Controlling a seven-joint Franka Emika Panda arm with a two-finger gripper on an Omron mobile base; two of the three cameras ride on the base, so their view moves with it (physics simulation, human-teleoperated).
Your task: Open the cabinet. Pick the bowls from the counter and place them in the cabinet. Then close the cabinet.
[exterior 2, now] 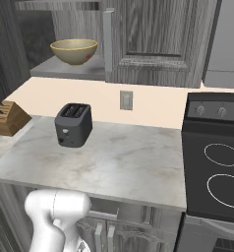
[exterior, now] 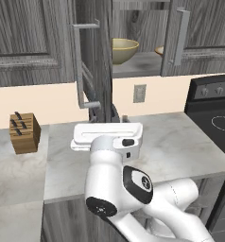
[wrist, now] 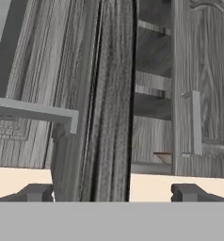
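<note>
one tan-rimmed bowl [exterior: 160,50] half hidden behind the cabinet's right door [exterior: 194,38]

Both bowls [exterior: 123,49] sit inside the cabinet [exterior: 138,64].

You find no readable text, label, brand or number anywhere here. The round knobs on the black stove's back panel [exterior 2: 222,111] carry no legible marks, and the dark grey toaster [exterior 2: 73,125] shows no brand name.
</note>
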